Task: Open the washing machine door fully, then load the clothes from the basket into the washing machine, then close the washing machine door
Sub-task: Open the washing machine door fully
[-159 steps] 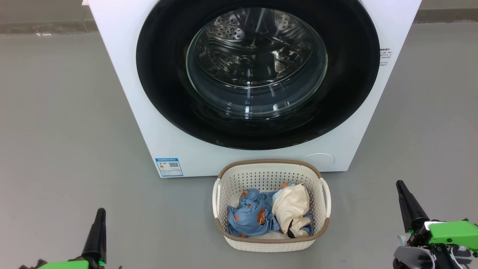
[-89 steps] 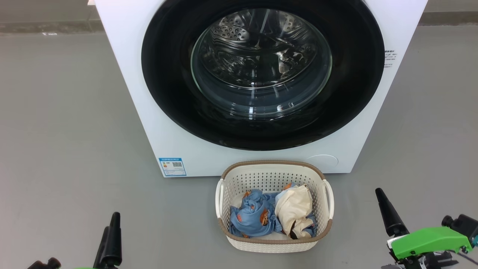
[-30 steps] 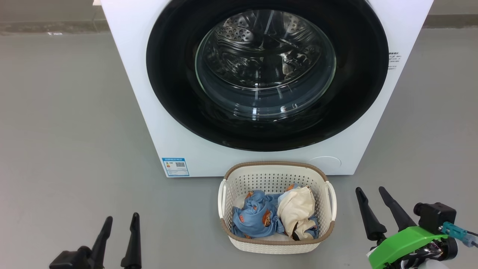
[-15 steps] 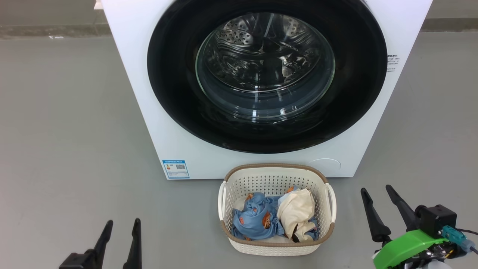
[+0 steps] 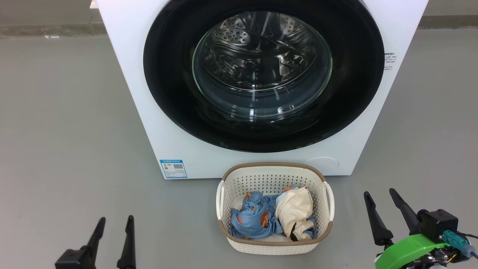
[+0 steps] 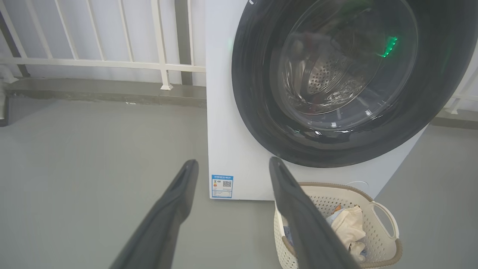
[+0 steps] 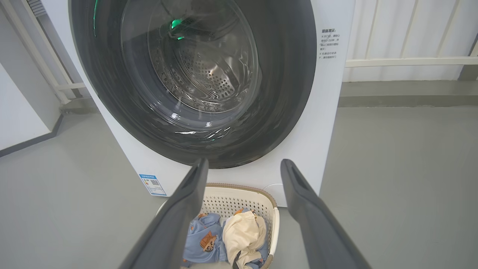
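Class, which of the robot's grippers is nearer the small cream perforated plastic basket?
Right. The right gripper is just beyond the right side of the cream perforated plastic basket; the left gripper is farther off on its left.

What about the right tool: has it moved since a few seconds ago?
Yes. The right tool has turned and shifted left, closer to the basket.

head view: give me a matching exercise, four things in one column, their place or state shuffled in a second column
Column one
1. washing machine door
2. clothes
3. blue label sticker
4. right gripper

Column two
A. open and empty, at the lower right
B. shut
C. low on the front of the washing machine, at its left corner
D. lying in the basket

Pairs: 1-B, 2-D, 3-C, 4-A
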